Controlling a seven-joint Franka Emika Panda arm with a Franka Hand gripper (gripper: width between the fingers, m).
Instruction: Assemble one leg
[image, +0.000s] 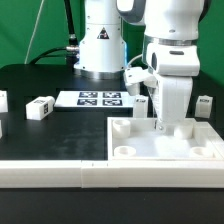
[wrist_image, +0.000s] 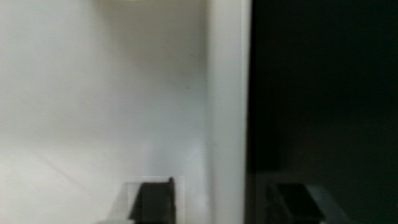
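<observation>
Counting in the exterior view gives five legs on the black table (image: 40, 135). The first leg (image: 40, 108) lies toward the exterior view's left edge of the table. The second and third legs are cut off by that same edge, the fourth leg stands just left of the gripper, and the fifth leg (image: 203, 104) is by the exterior view's right edge. One marker board (image: 100, 98) lies flat near the table's far middle. One white tray panel (image: 190, 150) sits at the near corner on the exterior view's right, against one white rail (image: 50, 175) along the near edge. The single gripper (image: 163, 125) is down at the panel's far edge, apart from all five legs.

Two dark fingertips (wrist_image: 151, 200) appear in the wrist view, spread apart. The panel's (wrist_image: 107, 100) edge runs between them and neither fingertip visibly touches it. No leg shows here.
</observation>
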